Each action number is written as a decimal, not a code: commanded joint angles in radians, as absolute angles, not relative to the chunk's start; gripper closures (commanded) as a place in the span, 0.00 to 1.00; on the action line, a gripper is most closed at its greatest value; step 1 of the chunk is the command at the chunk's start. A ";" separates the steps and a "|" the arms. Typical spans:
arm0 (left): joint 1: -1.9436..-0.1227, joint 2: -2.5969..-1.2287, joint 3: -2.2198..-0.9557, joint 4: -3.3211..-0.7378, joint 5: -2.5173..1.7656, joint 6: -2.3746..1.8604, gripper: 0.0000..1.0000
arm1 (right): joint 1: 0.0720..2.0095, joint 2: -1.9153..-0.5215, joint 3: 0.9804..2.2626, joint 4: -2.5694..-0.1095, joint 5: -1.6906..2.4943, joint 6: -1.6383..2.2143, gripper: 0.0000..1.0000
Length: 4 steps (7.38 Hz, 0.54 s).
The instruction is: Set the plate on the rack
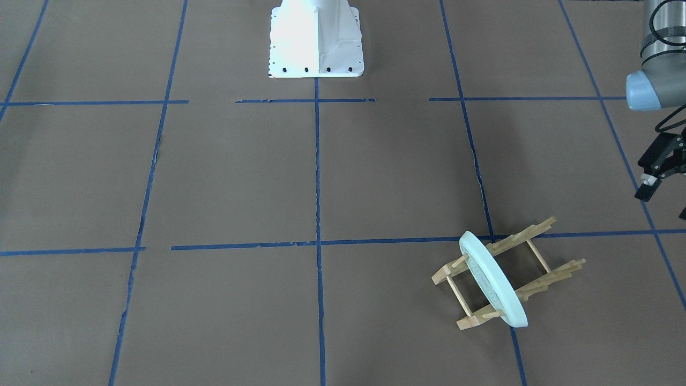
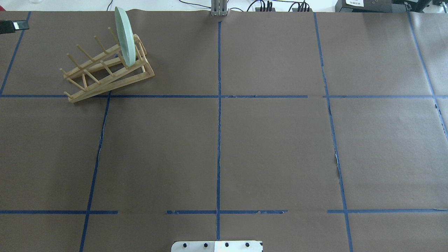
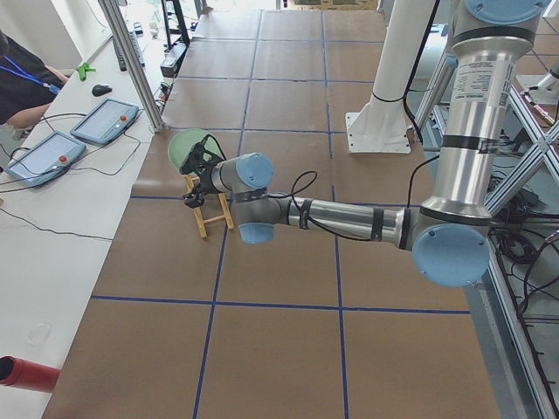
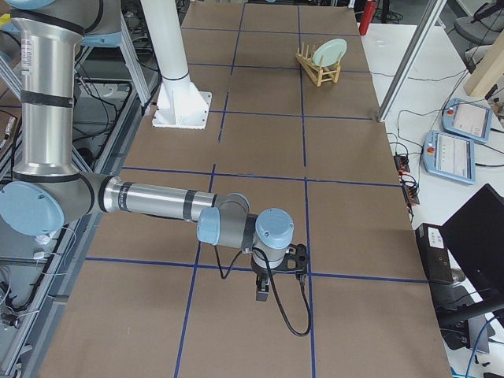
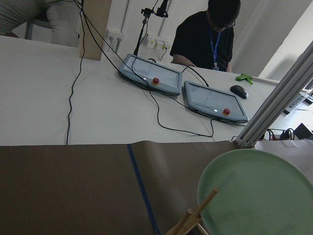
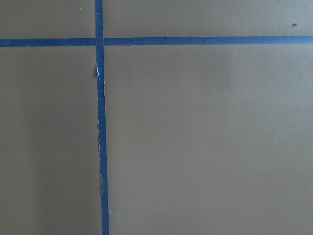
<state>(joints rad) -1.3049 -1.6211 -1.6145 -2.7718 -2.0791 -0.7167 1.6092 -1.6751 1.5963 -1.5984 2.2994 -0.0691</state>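
The pale mint-green plate stands on edge in the slots at one end of the light wooden rack. It also shows in the overhead view, upright in the rack at the table's far left. My left gripper is open and empty, near the rack, at the table's left edge. Its wrist view shows the plate and a rack peg low right. My right gripper hangs over bare table far from the rack; I cannot tell whether it is open or shut.
Brown paper with blue tape lines covers the table. The white robot base stands at the robot's side, in the middle. Beyond the far edge lie two teach pendants and cables, and an operator sits there.
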 commanded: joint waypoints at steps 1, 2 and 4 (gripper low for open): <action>-1.334 -1.542 -1.744 -2.543 -2.109 -0.549 0.00 | 1.609 -1.675 1.597 -1.598 2.299 -0.069 0.00; -1.388 -1.539 -1.752 -2.440 -2.132 -0.441 0.00 | 1.609 -1.675 1.597 -1.598 2.299 -0.069 0.00; -1.449 -1.554 -1.756 -2.210 -2.204 -0.304 0.00 | 1.609 -1.675 1.597 -1.598 2.299 -0.069 0.00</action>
